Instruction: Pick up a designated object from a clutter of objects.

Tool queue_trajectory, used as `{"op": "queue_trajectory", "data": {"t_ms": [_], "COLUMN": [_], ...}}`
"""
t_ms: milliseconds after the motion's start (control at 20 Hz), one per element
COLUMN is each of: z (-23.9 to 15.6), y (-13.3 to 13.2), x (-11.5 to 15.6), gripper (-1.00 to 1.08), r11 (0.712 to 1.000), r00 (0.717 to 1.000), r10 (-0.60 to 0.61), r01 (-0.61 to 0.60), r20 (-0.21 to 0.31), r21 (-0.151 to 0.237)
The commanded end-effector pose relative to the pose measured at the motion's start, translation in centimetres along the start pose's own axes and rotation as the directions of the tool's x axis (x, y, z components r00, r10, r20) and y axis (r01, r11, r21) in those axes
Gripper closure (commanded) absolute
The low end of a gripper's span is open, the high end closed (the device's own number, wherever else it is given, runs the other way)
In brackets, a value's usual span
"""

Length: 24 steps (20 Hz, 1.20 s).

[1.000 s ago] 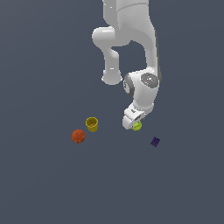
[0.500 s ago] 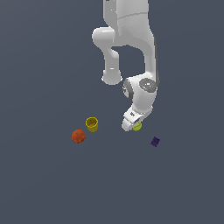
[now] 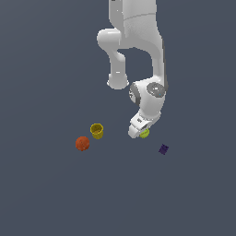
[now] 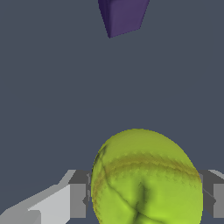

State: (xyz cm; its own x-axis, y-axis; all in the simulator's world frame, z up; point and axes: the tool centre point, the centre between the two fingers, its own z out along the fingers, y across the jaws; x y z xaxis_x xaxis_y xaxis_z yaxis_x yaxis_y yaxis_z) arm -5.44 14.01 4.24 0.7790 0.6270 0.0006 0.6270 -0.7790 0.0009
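Tennis ball (image 4: 146, 179) between hand (image 3: 139, 131) fingers (image 4: 78, 200), yellow cup (image 3: 97, 131) apart.

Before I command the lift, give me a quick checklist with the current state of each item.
1. Right target: the tennis ball, not another item, sits between the fingers: ok.
2. Gripper down at ball level: ok in the exterior view.
3. Pads touching the ball on both sides: they look flush against it in the wrist view, but firm contact: cannot tell.
4. Ball centred in the grip: roughly, ok.
5. Purple cube apart from the gripper: ok.
6. Cup and orange ball away to the exterior view's left, out of the lift path: ok.
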Motion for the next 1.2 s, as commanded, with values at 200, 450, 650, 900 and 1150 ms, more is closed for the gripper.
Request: {"op": "queue_trajectory", "data": {"t_ms": [200, 450, 650, 900, 1150], "z": [-0.7, -2.5, -4.6, -8.2, -12.6], "y": [0.6, 2.0, 3.6, 6.4, 9.7], "x": [-0.5, -1.5, -2.9, -5.0, -7.6], "gripper": [1.08, 1.08, 1.08, 1.08, 1.08], "r11": [1.000, 1.000, 1.000, 1.000, 1.000], "r00": [1.000, 1.000, 1.000, 1.000, 1.000], "r10": [0.000, 0.000, 0.000, -0.001, -0.001], "r01": [0.000, 0.000, 0.000, 0.001, 0.001], "r20": [0.000, 0.000, 0.000, -0.001, -0.002], "r21": [0.000, 0.000, 0.000, 0.001, 0.003]}}
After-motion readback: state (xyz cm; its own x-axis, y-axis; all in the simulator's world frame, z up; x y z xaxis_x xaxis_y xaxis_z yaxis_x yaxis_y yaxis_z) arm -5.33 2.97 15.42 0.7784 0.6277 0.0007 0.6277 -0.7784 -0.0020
